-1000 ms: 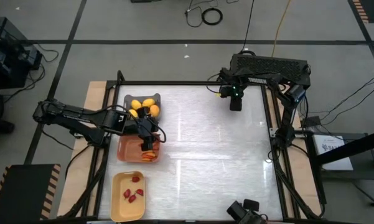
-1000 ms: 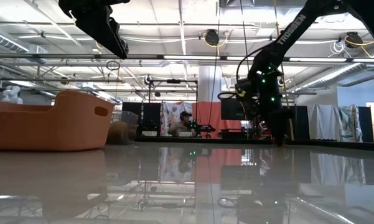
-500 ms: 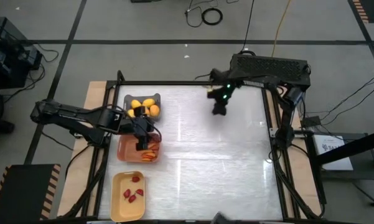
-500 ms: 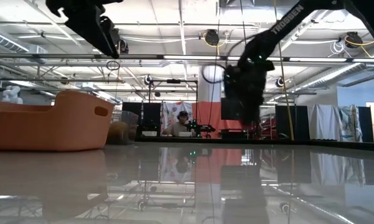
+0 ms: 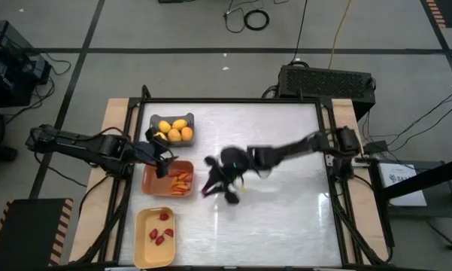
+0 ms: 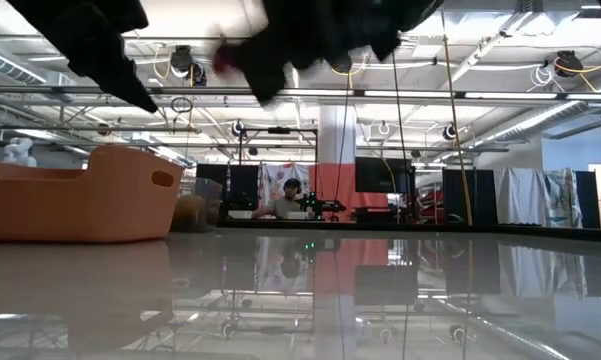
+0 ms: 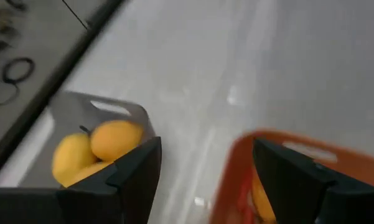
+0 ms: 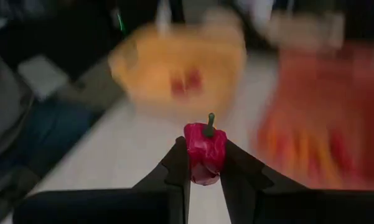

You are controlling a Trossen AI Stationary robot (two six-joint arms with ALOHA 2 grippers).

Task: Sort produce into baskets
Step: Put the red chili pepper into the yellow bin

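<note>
Only the right wrist view shows the right gripper [image 8: 205,163] pinching 1 red pepper [image 8: 205,153]. The high view blurs it mid-table beside the orange bin [image 5: 152,181]. The left gripper [image 7: 205,171] hangs spread above the back edge of the orange bin.

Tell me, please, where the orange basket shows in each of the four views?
High view: the orange basket sits left of centre, between the grey basket and the yellow basket.
Low view: far left, on the tabletop.
Left wrist view: lower right, behind a finger.
Right wrist view: blurred, at the right.
Shared landmark: the carrots inside it.
</note>
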